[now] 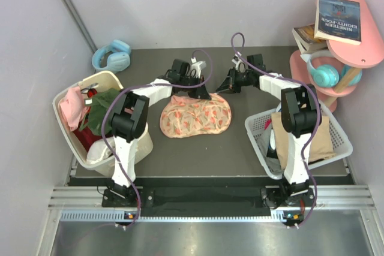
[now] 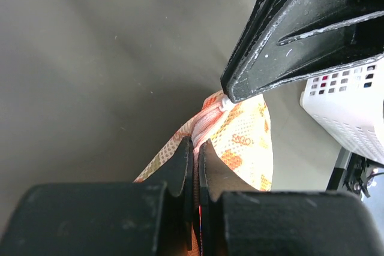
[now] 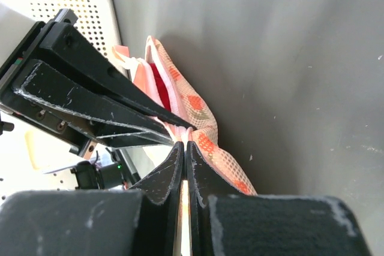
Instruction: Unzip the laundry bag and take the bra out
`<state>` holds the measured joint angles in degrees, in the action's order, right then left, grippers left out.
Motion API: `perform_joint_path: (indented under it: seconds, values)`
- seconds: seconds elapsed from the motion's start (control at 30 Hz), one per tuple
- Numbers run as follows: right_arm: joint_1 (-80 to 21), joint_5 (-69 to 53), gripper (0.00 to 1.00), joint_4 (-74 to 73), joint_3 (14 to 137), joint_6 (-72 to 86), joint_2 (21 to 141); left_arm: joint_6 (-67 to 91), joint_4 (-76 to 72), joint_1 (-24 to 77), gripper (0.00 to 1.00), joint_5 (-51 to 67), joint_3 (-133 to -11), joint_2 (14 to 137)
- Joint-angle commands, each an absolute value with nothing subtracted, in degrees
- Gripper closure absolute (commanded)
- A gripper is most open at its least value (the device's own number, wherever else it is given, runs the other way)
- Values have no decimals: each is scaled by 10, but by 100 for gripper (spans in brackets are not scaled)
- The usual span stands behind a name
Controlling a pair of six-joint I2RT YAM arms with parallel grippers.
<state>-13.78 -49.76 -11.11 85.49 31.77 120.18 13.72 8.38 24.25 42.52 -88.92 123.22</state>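
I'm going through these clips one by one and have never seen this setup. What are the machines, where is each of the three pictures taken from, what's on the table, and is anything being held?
Two robot arms are bolted at the table's near edge. The overhead picture comes from a fixed camera above and behind them; the other two come from a camera on each wrist, looking along that arm's own fingers.

In the middle of the dark table lies the laundry bag, a cream-peach printed pouch. The left tool and the right tool are both shut on its far edge. The right wrist view shows the edge slightly parted, with deep red fabric, likely the bra, inside.

White baskets of clothes stand at either side, blue headphones at the back.
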Motion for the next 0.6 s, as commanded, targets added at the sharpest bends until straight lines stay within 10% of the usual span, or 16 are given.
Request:
perform_joint_path:
  seconds: [0.0,0.57]
  values:
    - [-143,-511,100,-111,888,307,1208,170,64,236,100,397,-870,1186]
    - [-142,-473,100,-119,871,308,1188,257,-58,142,100,348,-763,1107]
